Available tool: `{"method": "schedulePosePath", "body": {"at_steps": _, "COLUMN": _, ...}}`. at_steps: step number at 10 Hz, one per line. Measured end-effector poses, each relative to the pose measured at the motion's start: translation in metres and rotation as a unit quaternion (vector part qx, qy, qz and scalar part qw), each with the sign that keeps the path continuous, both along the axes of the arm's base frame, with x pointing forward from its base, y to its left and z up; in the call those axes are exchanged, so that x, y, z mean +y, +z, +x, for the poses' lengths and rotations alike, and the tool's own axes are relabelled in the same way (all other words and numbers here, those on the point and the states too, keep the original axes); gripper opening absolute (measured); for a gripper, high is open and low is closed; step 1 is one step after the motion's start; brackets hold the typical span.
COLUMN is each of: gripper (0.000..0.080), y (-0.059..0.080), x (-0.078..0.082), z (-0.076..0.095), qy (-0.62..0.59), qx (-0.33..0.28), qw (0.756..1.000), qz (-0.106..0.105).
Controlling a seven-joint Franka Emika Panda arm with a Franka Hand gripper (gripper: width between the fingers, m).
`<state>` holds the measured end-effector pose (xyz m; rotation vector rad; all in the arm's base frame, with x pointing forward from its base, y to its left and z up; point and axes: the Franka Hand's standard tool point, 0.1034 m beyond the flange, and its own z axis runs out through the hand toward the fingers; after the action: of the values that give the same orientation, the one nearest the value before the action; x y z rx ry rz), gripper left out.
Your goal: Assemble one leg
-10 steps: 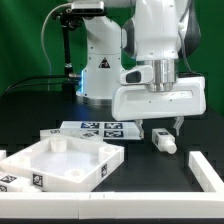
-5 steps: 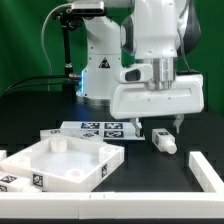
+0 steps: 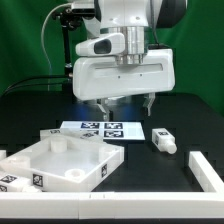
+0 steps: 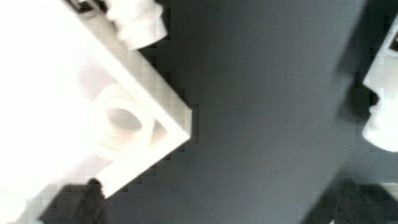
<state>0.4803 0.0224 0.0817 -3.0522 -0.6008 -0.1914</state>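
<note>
A short white leg (image 3: 163, 140) with tag markers lies on the black table at the exterior view's right. A second leg (image 3: 205, 168) lies nearer the front left. My gripper (image 3: 127, 105) hangs open and empty above the marker board (image 3: 100, 128), left of the first leg and well clear of it. The white tray-like tabletop (image 3: 55, 160) lies at the front left. In the blurred wrist view, a corner of the tabletop (image 4: 143, 100) with a round socket (image 4: 125, 120) shows, and my gripper (image 4: 219, 210) has only dark table between its fingertips (image 4: 75, 205).
The robot base (image 3: 97, 70) stands at the back. A white rail (image 3: 100, 210) runs along the front edge. A blurred white shape (image 4: 377, 100) sits at the edge of the wrist view; I cannot tell what it is.
My gripper has moved up and to the exterior view's left, away from the leg it hovered over. The leg lies where it was. The jaws stay open.
</note>
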Motion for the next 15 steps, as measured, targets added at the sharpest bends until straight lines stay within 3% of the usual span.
{"method": "schedulePosePath", "body": {"at_steps": 2, "gripper": 0.0649, "y": -0.001, "x": -0.001, "z": -0.001, "qy": 0.0, "qx": 0.001, "qw": 1.0, "qz": 0.0}}
{"method": "schedulePosePath", "body": {"at_steps": 6, "gripper": 0.0649, "y": -0.027, "x": -0.057, "z": -0.012, "qy": 0.087, "qx": 0.006, "qw": 0.996, "qz": -0.018}}
{"method": "schedulePosePath", "body": {"at_steps": 7, "gripper": 0.0649, "y": -0.033, "x": -0.067, "z": -0.014, "qy": 0.077, "qx": 0.019, "qw": 0.997, "qz": -0.014}}
{"method": "schedulePosePath", "body": {"at_steps": 8, "gripper": 0.0649, "y": -0.034, "x": -0.062, "z": -0.015, "qy": 0.065, "qx": 0.026, "qw": 0.997, "qz": -0.01}}
{"method": "schedulePosePath", "body": {"at_steps": 11, "gripper": 0.0649, "y": -0.035, "x": -0.062, "z": -0.015, "qy": 0.066, "qx": 0.026, "qw": 0.997, "qz": -0.01}}
{"method": "schedulePosePath", "body": {"at_steps": 14, "gripper": 0.0649, "y": -0.019, "x": -0.075, "z": -0.002, "qy": -0.064, "qx": 0.028, "qw": 0.998, "qz": -0.003}}
{"method": "schedulePosePath", "body": {"at_steps": 15, "gripper": 0.0649, "y": -0.019, "x": -0.086, "z": -0.005, "qy": -0.092, "qx": 0.052, "qw": 0.994, "qz": 0.008}}
